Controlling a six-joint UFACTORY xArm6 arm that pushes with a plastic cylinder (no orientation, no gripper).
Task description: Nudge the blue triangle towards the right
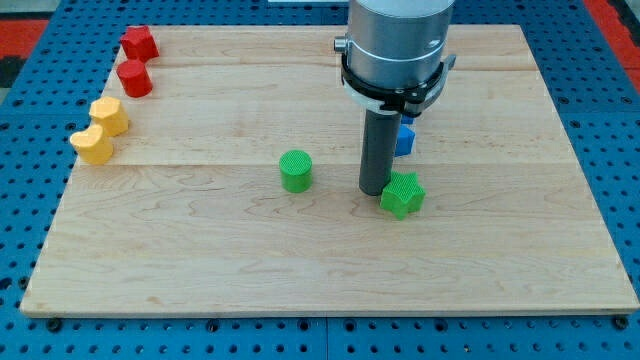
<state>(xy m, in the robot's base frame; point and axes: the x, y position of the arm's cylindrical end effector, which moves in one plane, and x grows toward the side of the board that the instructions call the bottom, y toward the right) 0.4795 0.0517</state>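
Note:
A blue block shows only partly behind my rod, right of centre on the wooden board; its shape cannot be made out. My tip rests on the board just below and left of the blue block. A green star-shaped block lies right beside the tip, on its right, touching or nearly so. A green cylinder stands to the tip's left.
At the view's top left are a red star-shaped block and a red cylinder. Below them are two yellow blocks, one upper and one lower, near the board's left edge. Blue pegboard surrounds the board.

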